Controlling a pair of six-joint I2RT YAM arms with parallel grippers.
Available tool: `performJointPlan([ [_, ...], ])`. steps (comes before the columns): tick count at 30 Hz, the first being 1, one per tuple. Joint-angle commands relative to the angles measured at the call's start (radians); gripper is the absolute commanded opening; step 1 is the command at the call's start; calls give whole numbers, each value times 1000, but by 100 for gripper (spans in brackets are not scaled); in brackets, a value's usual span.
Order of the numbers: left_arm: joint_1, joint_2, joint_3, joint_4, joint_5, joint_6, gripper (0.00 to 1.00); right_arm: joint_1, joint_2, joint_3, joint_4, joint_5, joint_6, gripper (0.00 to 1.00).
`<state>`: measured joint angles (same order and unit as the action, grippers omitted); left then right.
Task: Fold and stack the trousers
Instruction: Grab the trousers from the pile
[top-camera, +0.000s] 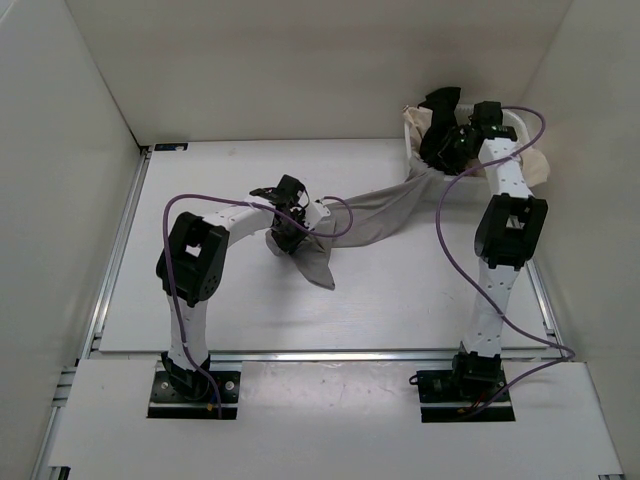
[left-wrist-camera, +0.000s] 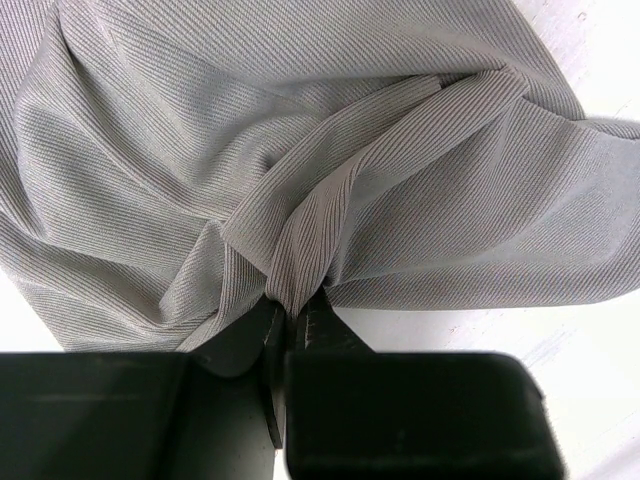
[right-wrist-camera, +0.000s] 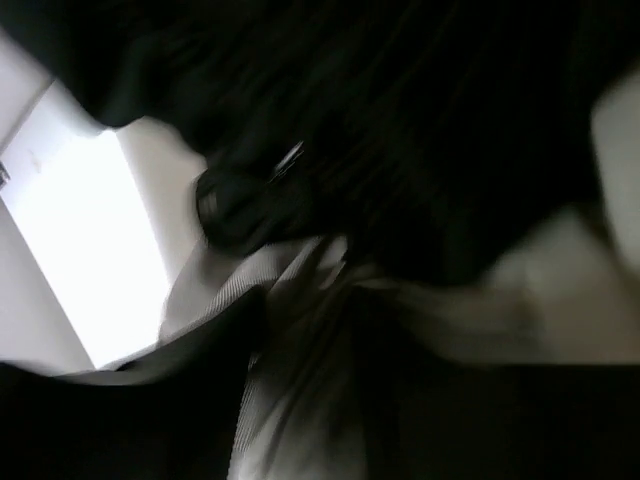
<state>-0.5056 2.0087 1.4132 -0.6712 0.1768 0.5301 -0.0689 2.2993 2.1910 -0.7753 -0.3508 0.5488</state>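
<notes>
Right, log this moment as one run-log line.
left gripper: shut on trousers | right gripper: at basket, grip unclear | trousers: stretched out, unfolded

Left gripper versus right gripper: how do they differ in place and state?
The left gripper is over mid-table; the right gripper reaches into the far right corner. The left gripper is shut on a bunched fold of the grey trousers; the right gripper's jaws are too blurred to judge, a black garment beside it. Shared: the trousers stretch from one towards the other.
</notes>
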Motion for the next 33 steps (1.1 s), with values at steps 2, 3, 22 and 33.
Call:
performJointPlan([
  [2,-4,-14,20,-14,-17,-18,14,-6,68,-10,-46,-89,51,22],
  [3,-4,-14,20,-14,-17,-18,14,-6,68,-10,-21,-105,63,13],
  [22,6,-91,10,-14,-88,-9,14,-69,-431,340,812,114,283,0],
  [33,18,-155,-19,-14,-123,-9,14,13,-544,329,826,85,222,0],
])
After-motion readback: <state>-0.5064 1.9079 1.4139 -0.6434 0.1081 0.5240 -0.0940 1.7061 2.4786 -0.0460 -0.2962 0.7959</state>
